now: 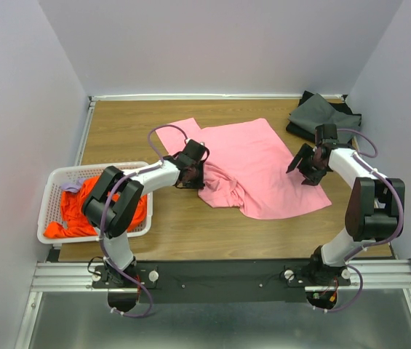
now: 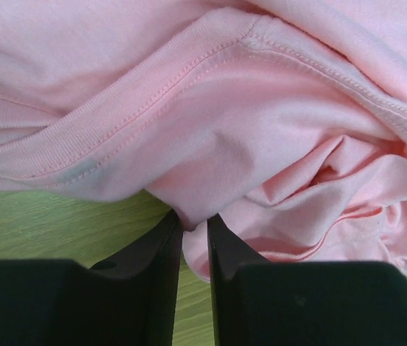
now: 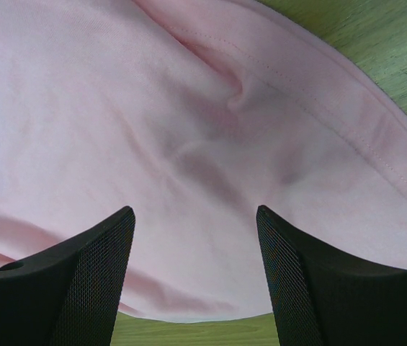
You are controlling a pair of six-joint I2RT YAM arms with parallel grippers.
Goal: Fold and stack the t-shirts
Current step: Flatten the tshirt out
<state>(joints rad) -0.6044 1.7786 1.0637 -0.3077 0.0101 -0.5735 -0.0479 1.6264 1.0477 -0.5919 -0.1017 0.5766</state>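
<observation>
At the far left a white basket (image 1: 51, 180) sits on the surface (image 1: 212, 233), holding a crumpled orange t-shirt (image 1: 81, 212).

Next comes the left claw (image 2: 194, 227). Its jaws are pressed almost together, pinching a small fold of the pink t-shirt (image 1: 260, 163) at its bunched near-left edge, low against the wood. The pink t-shirt lies mid-surface, mostly flat. Its long axis runs on a diagonal from the far left down to the near right, and most of the cloth stretches away to the right of the pinch. The rumpled part, by the ribbed collar, is right at the left claw.

Further right, the right claw (image 3: 196, 231) hangs just above the shirt's right-hand side, near its hem. Its jaws are spread wide with nothing between them. The left arm has the left edge and the right arm is nearer the right edge. Judging by this, the coming move turns on the right claw taking the cloth directly below it, so the shirt can be drawn flat along that diagonal.

In the far right corner rests a pile of dark grey t-shirts (image 1: 321, 116), well apart from the pink one.

The surface is brown wood grain, boxed in by plain pale walls (image 1: 227, 43), with a metal rail (image 1: 227, 276) along the near edge.
</observation>
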